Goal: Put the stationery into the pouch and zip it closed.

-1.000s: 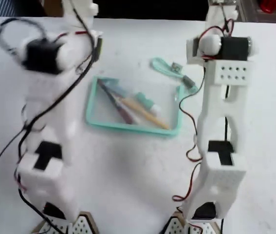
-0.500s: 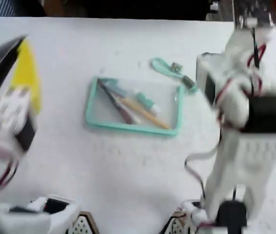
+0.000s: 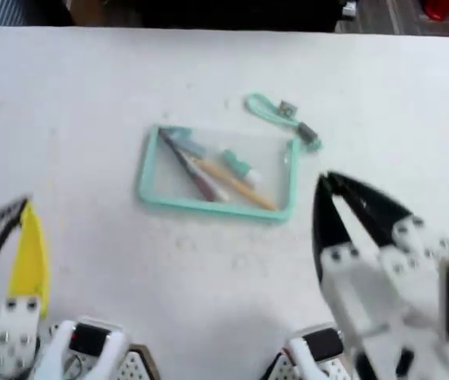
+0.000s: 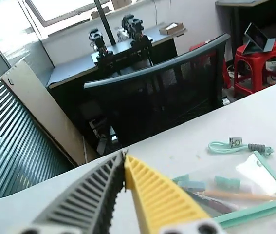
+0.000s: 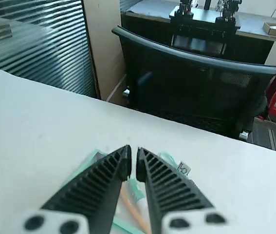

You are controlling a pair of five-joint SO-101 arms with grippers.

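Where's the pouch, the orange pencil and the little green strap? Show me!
pouch (image 3: 208, 207), high view, on its green bottom edge.
pencil (image 3: 236, 184), high view, middle of its orange shaft, inside the pouch.
strap (image 3: 265, 110), high view, on the green cord lying beside the pouch's corner.

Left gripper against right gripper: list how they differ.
The left gripper has one yellow finger and one grey; the right gripper has both black. The left gripper sits far from the pouch, the right gripper close by its end. Both are shut and hold nothing.

white table (image 3: 89, 95); black mesh chair (image 5: 196, 87); red stool (image 4: 264, 54)
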